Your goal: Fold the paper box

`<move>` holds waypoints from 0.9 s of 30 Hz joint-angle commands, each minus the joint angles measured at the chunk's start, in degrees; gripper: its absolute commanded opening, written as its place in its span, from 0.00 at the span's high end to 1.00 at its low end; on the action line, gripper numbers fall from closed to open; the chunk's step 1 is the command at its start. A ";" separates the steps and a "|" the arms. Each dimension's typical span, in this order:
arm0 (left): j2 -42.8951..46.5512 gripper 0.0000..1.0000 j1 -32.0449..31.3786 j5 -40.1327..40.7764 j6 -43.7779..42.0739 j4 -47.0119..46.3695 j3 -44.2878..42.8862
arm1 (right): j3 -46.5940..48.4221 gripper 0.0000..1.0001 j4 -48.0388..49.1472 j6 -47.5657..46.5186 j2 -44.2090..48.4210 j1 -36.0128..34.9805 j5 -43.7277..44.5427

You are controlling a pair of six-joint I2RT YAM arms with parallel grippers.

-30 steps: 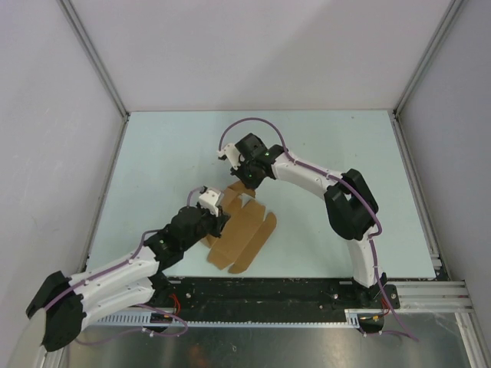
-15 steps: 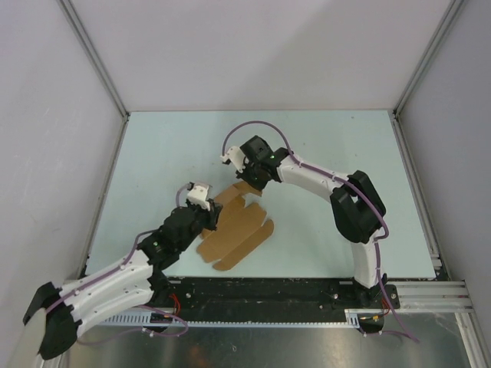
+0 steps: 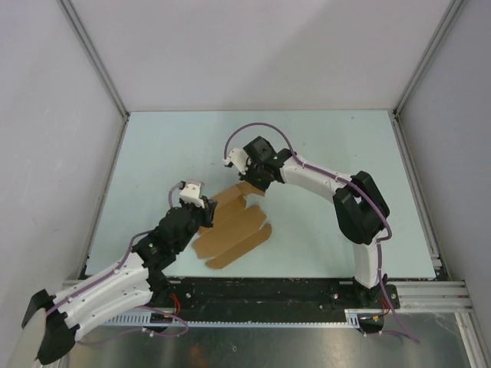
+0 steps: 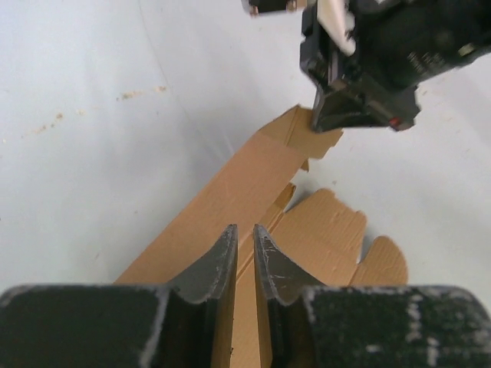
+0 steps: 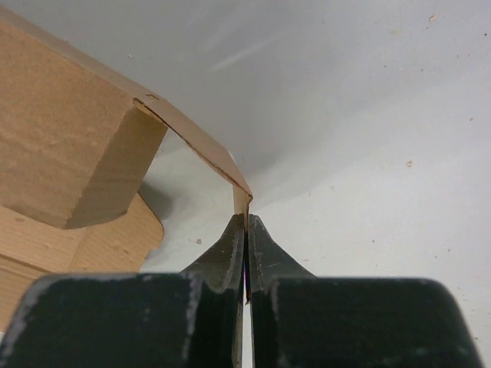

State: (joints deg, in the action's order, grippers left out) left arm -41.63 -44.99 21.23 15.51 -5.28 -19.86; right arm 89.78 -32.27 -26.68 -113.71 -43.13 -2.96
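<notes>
The paper box (image 3: 232, 228) is a flat brown die-cut sheet lying on the table between the two arms. My right gripper (image 3: 257, 184) is shut on a small tab at its far end. In the right wrist view the thin tab (image 5: 241, 201) stands pinched between the closed fingers (image 5: 245, 218), and the sheet (image 5: 61, 146) lifts away to the left. My left gripper (image 3: 202, 212) hovers over the sheet's left side. In the left wrist view its fingers (image 4: 245, 228) stand a narrow slit apart above the cardboard (image 4: 230, 184), with nothing between them. The right gripper (image 4: 331, 115) shows beyond.
The pale blue-green table (image 3: 337, 146) is boxed in by grey walls on three sides. A black and aluminium rail (image 3: 268, 293) carrying the arm bases runs along the near edge.
My left gripper drew back to the left and its jaws parted slightly. The sheet shifted a little left and turned. My right gripper kept hold of the tab, edging right.
</notes>
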 commanded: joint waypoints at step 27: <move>1.37 0.83 -8.25 -9.22 0.05 -5.44 0.17 | -7.34 1.00 -2.89 -17.82 11.23 9.21 -22.88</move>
State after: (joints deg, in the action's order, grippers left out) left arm -40.80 -47.75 12.36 15.03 -7.60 -19.86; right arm 82.11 -37.60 -48.49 -103.61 -33.65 -25.21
